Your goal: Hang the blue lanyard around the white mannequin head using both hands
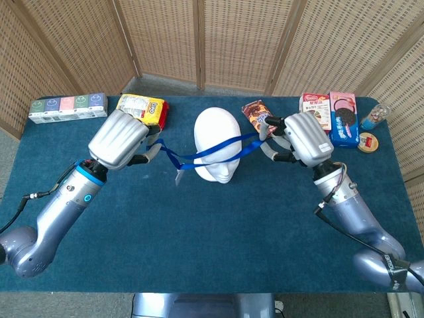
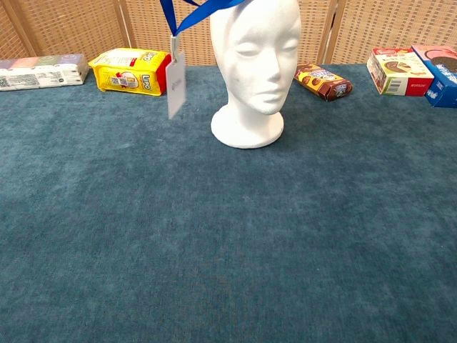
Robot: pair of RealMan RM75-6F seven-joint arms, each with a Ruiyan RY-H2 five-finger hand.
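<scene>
The white mannequin head [image 1: 217, 144] [image 2: 255, 68] stands upright on the blue table. The blue lanyard [image 1: 211, 154] [image 2: 200, 12] is stretched across the top of the head between both hands. My left hand [image 1: 122, 140] pinches its left end, just left of the head. My right hand [image 1: 299, 139] holds its right end, just right of the head. A white badge [image 2: 176, 87] [image 1: 179, 177] hangs from the strap on the head's left side, above the table. Neither hand shows in the chest view.
Along the back edge lie a pack of cartons [image 1: 67, 108], a yellow snack bag [image 1: 140, 111], a brown cookie pack [image 1: 261, 119], two snack boxes [image 1: 330, 116] and a small jar [image 1: 374, 118]. A wicker screen [image 1: 212, 40] stands behind the table [image 1: 212, 232].
</scene>
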